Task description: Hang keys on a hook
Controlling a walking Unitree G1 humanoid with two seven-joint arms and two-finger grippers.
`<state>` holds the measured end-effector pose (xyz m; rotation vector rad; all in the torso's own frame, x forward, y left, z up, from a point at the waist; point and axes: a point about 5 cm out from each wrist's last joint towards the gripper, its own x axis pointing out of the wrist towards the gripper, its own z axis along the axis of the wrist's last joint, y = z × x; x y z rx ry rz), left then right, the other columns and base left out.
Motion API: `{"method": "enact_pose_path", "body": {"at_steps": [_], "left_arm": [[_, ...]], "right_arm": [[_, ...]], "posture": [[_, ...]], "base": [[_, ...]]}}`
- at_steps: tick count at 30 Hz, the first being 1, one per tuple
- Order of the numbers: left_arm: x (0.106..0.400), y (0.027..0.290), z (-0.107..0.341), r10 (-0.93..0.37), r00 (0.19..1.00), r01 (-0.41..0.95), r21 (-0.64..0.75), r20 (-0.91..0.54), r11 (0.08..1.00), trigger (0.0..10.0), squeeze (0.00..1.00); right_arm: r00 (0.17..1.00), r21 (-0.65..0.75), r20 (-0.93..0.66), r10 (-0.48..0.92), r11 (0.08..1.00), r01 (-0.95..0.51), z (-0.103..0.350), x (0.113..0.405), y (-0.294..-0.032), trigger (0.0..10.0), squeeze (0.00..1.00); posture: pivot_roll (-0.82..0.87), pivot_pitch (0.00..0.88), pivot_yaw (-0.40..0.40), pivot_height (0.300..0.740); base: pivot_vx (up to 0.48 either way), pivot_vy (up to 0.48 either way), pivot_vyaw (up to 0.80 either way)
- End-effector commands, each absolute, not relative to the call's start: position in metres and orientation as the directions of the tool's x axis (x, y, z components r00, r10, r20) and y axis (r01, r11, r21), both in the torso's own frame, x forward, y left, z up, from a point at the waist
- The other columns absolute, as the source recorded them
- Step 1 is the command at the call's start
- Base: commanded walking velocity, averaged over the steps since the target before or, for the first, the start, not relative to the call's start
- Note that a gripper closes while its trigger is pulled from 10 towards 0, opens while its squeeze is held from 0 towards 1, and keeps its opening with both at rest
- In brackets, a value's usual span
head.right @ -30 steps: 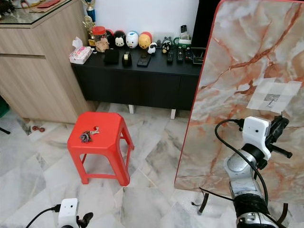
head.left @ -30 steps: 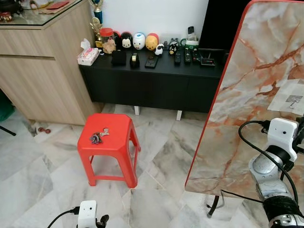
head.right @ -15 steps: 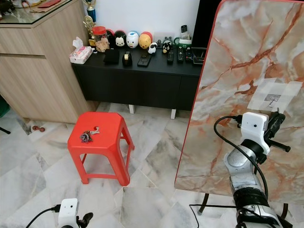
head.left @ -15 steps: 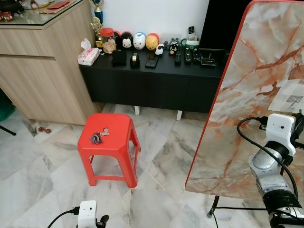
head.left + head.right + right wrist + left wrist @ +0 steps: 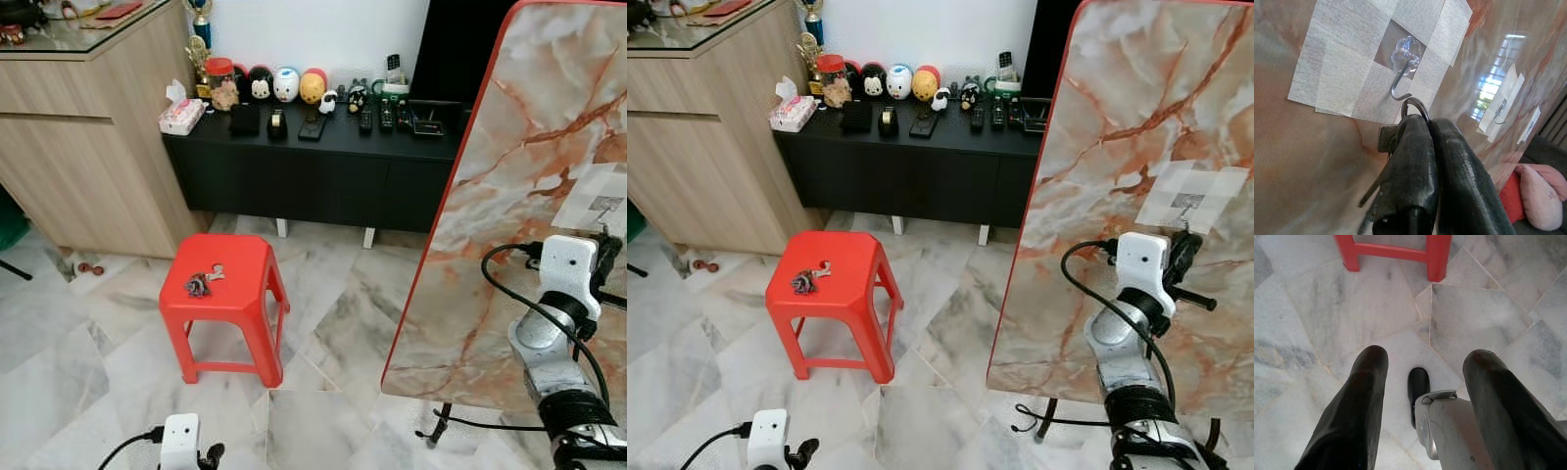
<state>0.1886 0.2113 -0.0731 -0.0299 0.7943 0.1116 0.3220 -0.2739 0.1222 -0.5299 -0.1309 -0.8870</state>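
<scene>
A clear plastic hook (image 5: 1403, 73) is stuck on a white tape patch (image 5: 1193, 194) on the upright marble board (image 5: 549, 147). My right gripper (image 5: 1427, 122) is shut on a bunch of keys (image 5: 1385, 139). Their metal ring (image 5: 1416, 105) pokes out past the fingertips, right at the hook's open end; I cannot tell whether they touch. In the eye views that gripper (image 5: 1183, 262) is raised against the board just below the patch. A second bunch of keys (image 5: 201, 284) lies on the red stool (image 5: 230, 299). My left gripper (image 5: 1427, 360) hangs open over the floor.
A black low cabinet (image 5: 313, 166) with toys and remotes stands against the back wall. A wooden counter (image 5: 88, 147) is at the left. The marble board's stand (image 5: 441, 426) and a black cable (image 5: 1029, 416) are on the tiled floor beside my right arm.
My right arm has edged slightly up and to the left along the board, toward the hook. The left arm and the stool's keys have not moved.
</scene>
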Motion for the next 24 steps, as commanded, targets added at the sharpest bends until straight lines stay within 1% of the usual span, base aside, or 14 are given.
{"method": "enact_pose_path", "body": {"at_steps": [1, 7, 9, 11, 24], "left_arm": [[0.1821, 0.2116, -0.0766, 0.095, 0.68, -0.131, 0.007, -0.727, 0.991, 10.0, 0.0], [0.182, 0.2116, -0.0766, 0.095, 0.68, -0.131, 0.006, -0.727, 0.991, 10.0, 0.0], [0.1819, 0.2118, -0.0766, 0.094, 0.68, -0.131, 0.006, -0.727, 0.991, 10.0, 0.0], [0.182, 0.2119, -0.0765, 0.094, 0.681, -0.13, 0.006, -0.727, 0.991, 10.0, 0.0], [0.1833, 0.211, -0.0759, 0.092, 0.685, -0.128, 0.006, -0.722, 0.992, 10.0, 0.0]], "right_arm": [[0.622, -0.361, 0.342, -0.705, 0.512, 0.779, 0.1288, 0.3245, -0.2731, 10.0, 0.0], [0.607, -0.345, 0.37, -0.704, 0.502, 0.793, 0.1327, 0.324, -0.2733, 10.0, 0.0], [0.573, -0.33, 0.392, -0.72, 0.471, 0.818, 0.1348, 0.3211, -0.2757, 10.0, 0.0], [0.56, -0.324, 0.398, -0.727, 0.459, 0.827, 0.1357, 0.3201, -0.2768, 10.0, 0.0], [0.568, -0.335, 0.376, -0.732, 0.464, 0.82, 0.1362, 0.3238, -0.2762, 10.0, 0.0]], "posture": [[0.11, 0.057, -0.027, 0.74], [0.11, 0.057, -0.026, 0.74], [0.11, 0.059, -0.026, 0.74], [0.11, 0.058, -0.026, 0.74], [0.11, 0.058, -0.023, 0.74]], "base": [[0.0, 0.0, 0.0], [0.0, 0.0, 0.0], [0.0, 0.0, 0.0], [0.0, 0.0, 0.0], [0.0, 0.0, 0.0]]}}
